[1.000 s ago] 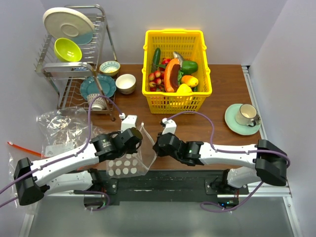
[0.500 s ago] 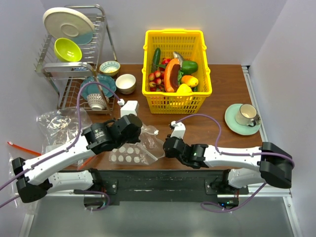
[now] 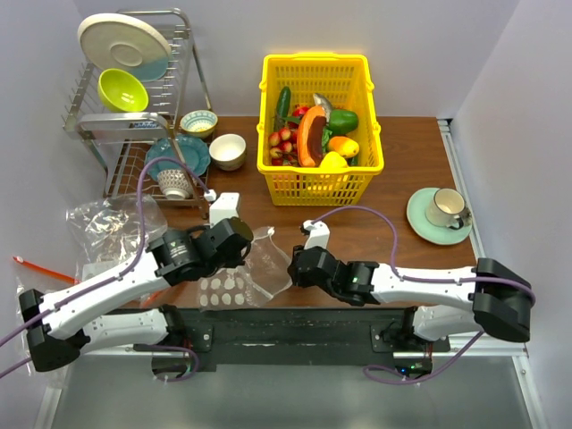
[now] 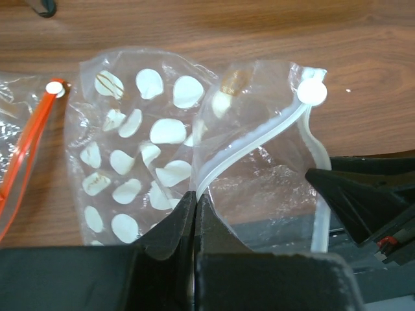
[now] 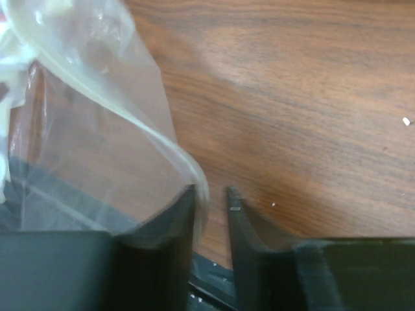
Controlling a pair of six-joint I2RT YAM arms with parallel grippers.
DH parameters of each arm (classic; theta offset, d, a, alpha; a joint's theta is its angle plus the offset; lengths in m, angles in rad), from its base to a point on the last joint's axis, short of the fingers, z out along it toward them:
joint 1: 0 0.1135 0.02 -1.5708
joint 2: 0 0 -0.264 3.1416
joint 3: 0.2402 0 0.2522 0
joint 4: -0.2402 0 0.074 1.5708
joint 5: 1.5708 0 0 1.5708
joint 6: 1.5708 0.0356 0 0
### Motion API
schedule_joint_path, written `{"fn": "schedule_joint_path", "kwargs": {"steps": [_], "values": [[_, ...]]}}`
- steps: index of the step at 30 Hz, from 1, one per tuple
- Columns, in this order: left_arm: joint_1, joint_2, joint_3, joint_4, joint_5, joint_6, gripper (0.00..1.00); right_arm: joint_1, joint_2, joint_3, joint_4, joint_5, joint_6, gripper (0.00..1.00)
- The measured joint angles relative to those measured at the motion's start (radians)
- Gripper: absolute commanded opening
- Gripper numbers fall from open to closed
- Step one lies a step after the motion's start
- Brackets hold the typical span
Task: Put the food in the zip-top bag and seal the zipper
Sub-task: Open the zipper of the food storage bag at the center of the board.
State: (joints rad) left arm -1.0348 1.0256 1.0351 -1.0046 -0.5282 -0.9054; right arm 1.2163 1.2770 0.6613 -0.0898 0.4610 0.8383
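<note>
In front of the yellow basket (image 3: 315, 59), our left gripper (image 4: 196, 197) stays pinched on the zipper (image 4: 253, 139) of the zip-top bag (image 4: 149, 142); the right gripper (image 5: 211, 194) has returned to the mouth, though we cannot tell its grip; the food (image 3: 312, 136) remains inside that basket.

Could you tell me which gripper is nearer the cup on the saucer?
Right. The right gripper sits left of the cup at the zip-top bag's edge; the left gripper lies farther left.

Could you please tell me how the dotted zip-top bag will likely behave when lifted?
Probably floppy: the zip-top bag is creased, and its zipper curves away from where the left gripper pinches it. Likely very light, being thin clear film. Its glossy surface may slip from a loose grip.
</note>
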Motion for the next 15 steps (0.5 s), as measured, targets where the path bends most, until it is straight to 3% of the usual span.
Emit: {"fn": "schedule_joint_path", "kwargs": {"steps": [3, 8, 11, 15], "values": [[0.0, -0.043, -0.036, 0.045, 0.005, 0.001, 0.0, 0.0, -0.026, 0.006, -0.011, -0.02, -0.033, 0.42], [0.0, -0.085, -0.052, 0.08, 0.0, 0.003, 0.0, 0.0, -0.155, 0.052, -0.089, -0.032, -0.085, 0.7], [0.0, -0.085, -0.052, 0.079, -0.011, 0.003, 0.0, 0.0, -0.211, 0.163, -0.173, -0.001, -0.127, 0.76], [0.0, -0.073, -0.05, 0.064, -0.023, 0.009, 0.0, -0.002, -0.206, 0.385, -0.316, 0.089, -0.18, 0.77]]}}
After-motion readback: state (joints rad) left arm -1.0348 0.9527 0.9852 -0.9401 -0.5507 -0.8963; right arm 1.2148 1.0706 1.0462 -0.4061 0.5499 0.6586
